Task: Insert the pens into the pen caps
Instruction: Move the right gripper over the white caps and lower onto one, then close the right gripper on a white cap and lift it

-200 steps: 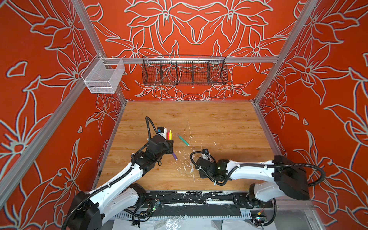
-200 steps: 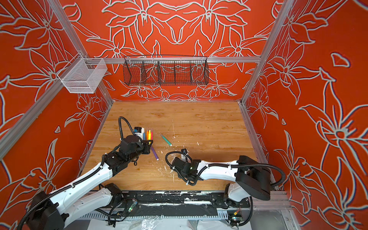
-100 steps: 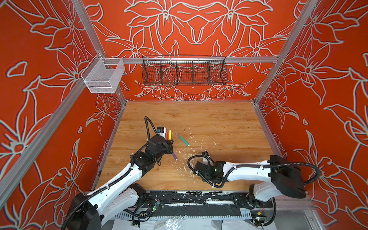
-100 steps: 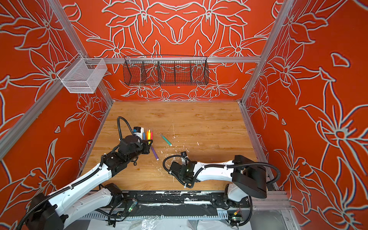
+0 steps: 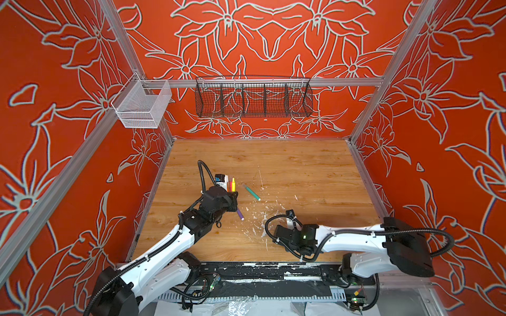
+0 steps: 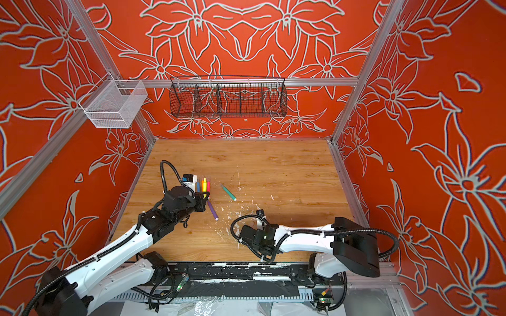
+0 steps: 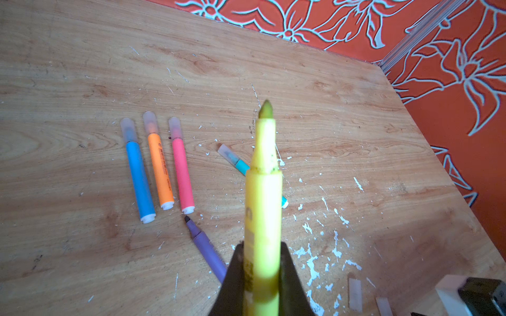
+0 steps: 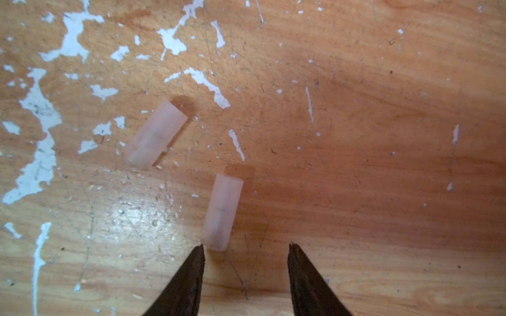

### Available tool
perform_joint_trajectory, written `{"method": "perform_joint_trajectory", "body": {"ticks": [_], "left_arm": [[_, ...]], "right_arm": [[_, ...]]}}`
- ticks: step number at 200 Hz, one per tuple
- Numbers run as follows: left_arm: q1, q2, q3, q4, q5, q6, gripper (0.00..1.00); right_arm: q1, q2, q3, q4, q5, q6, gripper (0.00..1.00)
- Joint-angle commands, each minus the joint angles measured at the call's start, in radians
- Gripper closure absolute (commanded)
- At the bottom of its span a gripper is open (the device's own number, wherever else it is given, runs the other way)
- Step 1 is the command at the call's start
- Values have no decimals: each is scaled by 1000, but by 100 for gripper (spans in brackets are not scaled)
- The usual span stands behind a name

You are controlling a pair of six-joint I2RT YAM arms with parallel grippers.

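left gripper (image 7: 261,246) clamped on yellow pen (image 7: 263,197), tip out for capping | right gripper (image 8: 246,245) half-open, empty; lined up on cap (image 8: 223,212)

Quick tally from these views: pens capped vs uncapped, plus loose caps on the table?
Capped pens: 4 (blue pen, orange pen, pink pen, green pen)
Uncapped pens: 2 (yellow pen in the left gripper, purple pen on the table)
Loose caps: 2
Total: 8 (6 pens, 2 loose caps)
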Motion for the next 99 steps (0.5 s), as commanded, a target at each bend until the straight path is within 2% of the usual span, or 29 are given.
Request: {"method": "perform_joint_trajectory", "body": {"ticks": [1,19,45,99], "left_arm": [[4,-20,19,-6,-8,11,100],[4,-21,19,-8,-8,11,100],[4,-26,16,-8,-6,12,100],[4,-29,16,-8,-4,13,100]], "right_arm": [[5,-1,-20,39,16,21,48],[-1,12,-23,110,-16,-3,47],[-26,47,-2,120,-24,-5,47],[-50,146,44,105,-42,-9,58]]}}
